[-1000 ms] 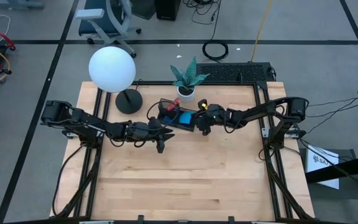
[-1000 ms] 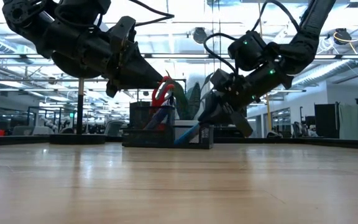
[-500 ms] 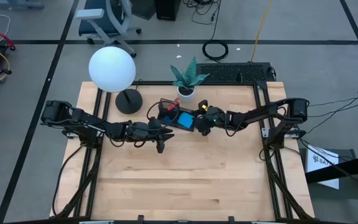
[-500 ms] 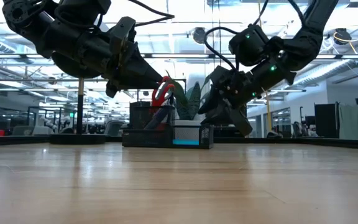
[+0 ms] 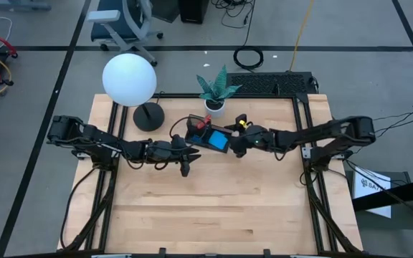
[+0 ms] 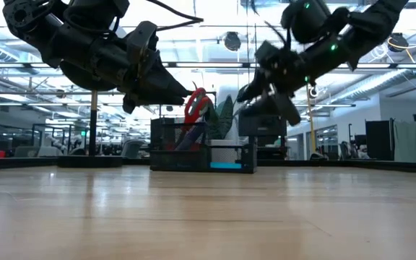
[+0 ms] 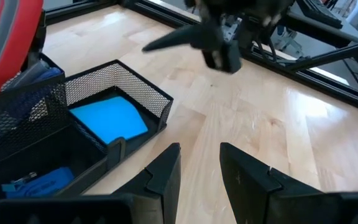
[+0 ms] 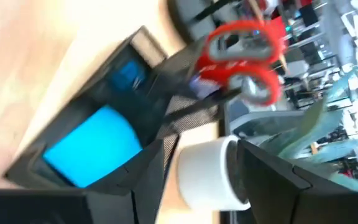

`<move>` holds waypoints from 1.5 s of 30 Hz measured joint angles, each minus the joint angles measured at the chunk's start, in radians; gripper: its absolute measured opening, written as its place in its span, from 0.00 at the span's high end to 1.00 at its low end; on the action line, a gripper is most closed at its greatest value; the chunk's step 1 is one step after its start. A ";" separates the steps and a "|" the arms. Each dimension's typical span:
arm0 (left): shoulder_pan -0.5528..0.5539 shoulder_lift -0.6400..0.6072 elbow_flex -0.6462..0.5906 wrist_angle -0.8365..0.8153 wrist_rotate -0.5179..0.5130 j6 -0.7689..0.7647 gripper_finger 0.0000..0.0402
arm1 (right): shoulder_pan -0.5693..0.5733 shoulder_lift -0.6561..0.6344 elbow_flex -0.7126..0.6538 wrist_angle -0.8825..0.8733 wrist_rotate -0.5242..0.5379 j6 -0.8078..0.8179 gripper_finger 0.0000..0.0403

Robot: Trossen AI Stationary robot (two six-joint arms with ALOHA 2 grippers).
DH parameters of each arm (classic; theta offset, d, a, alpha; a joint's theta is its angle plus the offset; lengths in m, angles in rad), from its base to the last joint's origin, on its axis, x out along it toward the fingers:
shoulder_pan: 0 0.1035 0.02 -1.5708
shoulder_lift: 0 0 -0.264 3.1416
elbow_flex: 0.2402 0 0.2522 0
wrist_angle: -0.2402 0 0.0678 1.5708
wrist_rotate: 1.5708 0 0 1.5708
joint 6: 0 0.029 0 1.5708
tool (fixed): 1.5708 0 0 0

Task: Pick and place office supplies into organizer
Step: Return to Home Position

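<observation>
Left gripper [image 5: 186,167] is being held above the counter [image 5: 214,208], just beside the near left side of the black mesh desk organizer [image 7: 135,84]. Its fingers are being held slightly apart, with nothing between them. In the organizer, red-handled scissors [image 6: 196,107] are standing handles-up in the taller compartment. The bright blue note pad [image 7: 110,117] is lying flat in the low tray section. Right gripper [image 5: 236,145] is being held off the counter at the organizer's right end, fingers apart and empty.
</observation>
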 joint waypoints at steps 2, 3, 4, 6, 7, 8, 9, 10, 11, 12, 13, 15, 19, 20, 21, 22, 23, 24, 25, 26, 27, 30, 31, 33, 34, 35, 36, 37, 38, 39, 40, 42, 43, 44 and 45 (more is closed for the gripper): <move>0.000 0.000 0.000 0.000 0.000 0.013 0.70 | 0.011 -0.032 0.000 0.004 0.001 0.014 0.53; 0.000 0.000 0.000 -0.001 0.001 0.025 0.70 | 0.016 -0.047 0.000 0.005 0.001 0.025 0.53; 0.000 0.000 0.000 0.000 0.003 0.039 0.70 | 0.022 -0.062 0.000 0.006 0.001 0.039 0.53; 0.000 -0.007 0.000 -0.007 0.009 0.067 0.70 | 0.033 -0.091 0.001 0.006 0.001 0.069 0.52; 0.000 -0.012 0.000 -0.009 0.010 0.080 0.70 | 0.039 -0.107 0.001 0.003 0.002 0.080 0.52; 0.000 -0.013 0.000 -0.005 0.016 0.089 0.70 | 0.046 -0.122 0.001 0.004 0.002 0.094 0.52; 0.000 -0.016 0.000 -0.006 0.026 0.095 0.70 | 0.051 -0.137 0.001 0.009 0.002 0.106 0.52; 0.000 -0.025 0.000 -0.020 0.033 0.102 0.70 | 0.057 -0.150 0.002 0.010 0.002 0.119 0.53; -0.001 -0.037 -0.001 -0.032 0.038 0.108 0.70 | 0.062 -0.162 0.002 0.011 0.002 0.130 0.53; -0.001 -0.042 0.000 -0.027 0.042 0.110 0.70 | 0.068 -0.172 0.002 0.014 0.002 0.144 0.53; -0.001 -0.044 0.002 -0.025 0.044 0.111 0.70 | 0.073 -0.183 0.002 0.015 0.002 0.161 0.53; -0.001 -0.071 -0.001 -0.078 0.046 0.119 0.70 | 0.083 -0.204 0.002 0.016 0.002 0.197 0.54; -0.001 -0.135 0.001 -0.124 0.046 0.130 0.70 | 0.103 -0.228 0.003 0.014 0.003 0.257 0.53; -0.001 -0.156 -0.002 -0.145 0.046 0.142 0.70 | 0.107 -0.230 0.003 0.022 0.003 0.270 0.53; -0.001 -0.171 -0.001 -0.144 0.046 0.153 0.70 | 0.111 -0.231 0.003 0.026 0.003 0.282 0.53; -0.001 -0.191 0.001 -0.153 0.046 0.161 0.70 | 0.116 -0.235 0.003 0.022 0.003 0.289 0.52; -0.001 -0.217 0.000 -0.182 0.046 0.169 0.70 | 0.120 -0.236 0.003 0.020 0.003 0.297 0.52; -0.003 -0.241 0.000 -0.199 0.046 0.178 0.70 | 0.124 -0.236 0.003 0.023 0.002 0.310 0.53; -0.006 -0.260 0.000 -0.204 0.046 0.188 0.70 | 0.128 -0.236 0.003 0.024 0.002 0.323 0.53; -0.008 -0.279 0.001 -0.222 0.045 0.199 0.70 | 0.133 -0.236 0.003 0.024 0.002 0.333 0.53; -0.011 -0.299 0.000 -0.246 0.043 0.211 0.70 | 0.139 -0.236 0.003 0.024 0.003 0.340 0.54; -0.023 -0.357 0.000 -0.281 0.026 0.256 0.70 | 0.155 -0.236 0.003 0.024 0.003 0.357 0.54; -0.027 -0.378 0.000 -0.297 0.022 0.276 0.70 | 0.159 -0.236 0.003 0.024 0.003 0.364 0.54; -0.034 -0.415 0.000 -0.314 0.019 0.313 0.70 | 0.171 -0.236 0.003 0.024 0.003 0.380 0.53; -0.037 -0.432 0.000 -0.321 0.019 0.325 0.70 | 0.177 -0.236 0.003 0.024 0.003 0.402 0.53; -0.040 -0.447 0.000 -0.323 0.019 0.330 0.70 | 0.182 -0.236 0.003 0.025 0.003 0.426 0.53; -0.044 -0.462 0.000 -0.324 0.019 0.331 0.70 | 0.188 -0.236 0.003 0.025 0.003 0.445 0.53; -0.047 -0.476 0.000 -0.330 0.019 0.331 0.70 | 0.194 -0.236 0.003 0.028 0.003 0.461 0.53; -0.048 -0.489 0.000 -0.341 0.019 0.333 0.70 | 0.198 -0.236 0.003 0.034 0.003 0.471 0.53; -0.051 -0.498 0.000 -0.349 0.019 0.344 0.70 | 0.203 -0.236 0.003 0.041 0.002 0.482 0.53; -0.054 -0.508 0.000 -0.357 0.019 0.359 0.70 | 0.209 -0.236 0.003 0.045 0.003 0.494 0.54; -0.059 -0.531 0.000 -0.397 0.019 0.394 0.70 | 0.219 -0.236 0.003 0.048 0.003 0.512 0.54; -0.060 -0.541 0.000 -0.408 0.019 0.410 0.70 | 0.224 -0.237 0.003 0.048 0.003 0.521 0.54; -0.060 -0.550 0.000 -0.419 0.019 0.424 0.70 | 0.229 -0.241 0.003 0.046 0.003 0.527 0.54; -0.060 -0.561 0.000 -0.436 0.015 0.429 0.70 | 0.235 -0.247 0.003 0.042 0.003 0.532 0.54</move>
